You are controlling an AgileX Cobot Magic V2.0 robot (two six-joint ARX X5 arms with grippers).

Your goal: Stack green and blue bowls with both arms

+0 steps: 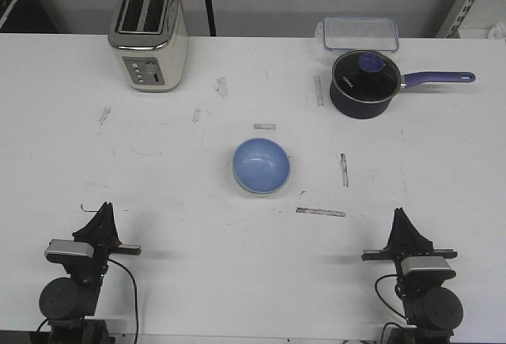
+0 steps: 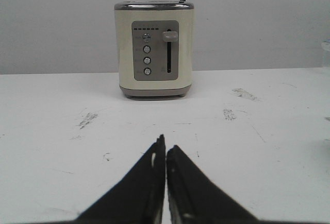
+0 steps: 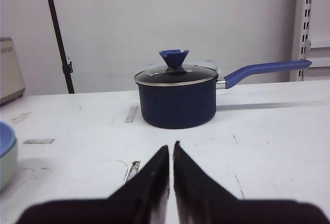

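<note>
The blue bowl (image 1: 262, 164) sits nested in the green bowl, whose pale rim (image 1: 251, 190) just shows under it, at the middle of the table. Both bowls show at the edge of the right wrist view, blue (image 3: 6, 136) over green (image 3: 7, 165). My left gripper (image 1: 103, 211) rests at the near left, shut and empty; its black fingers meet in the left wrist view (image 2: 165, 148). My right gripper (image 1: 400, 214) rests at the near right, shut and empty, as the right wrist view (image 3: 171, 145) shows. Both grippers are well apart from the bowls.
A cream toaster (image 1: 149, 35) stands at the far left. A dark blue saucepan (image 1: 362, 83) with a glass lid and long handle stands at the far right, a clear plastic container (image 1: 360, 33) behind it. Tape marks and scuffs dot the white table (image 1: 158, 202).
</note>
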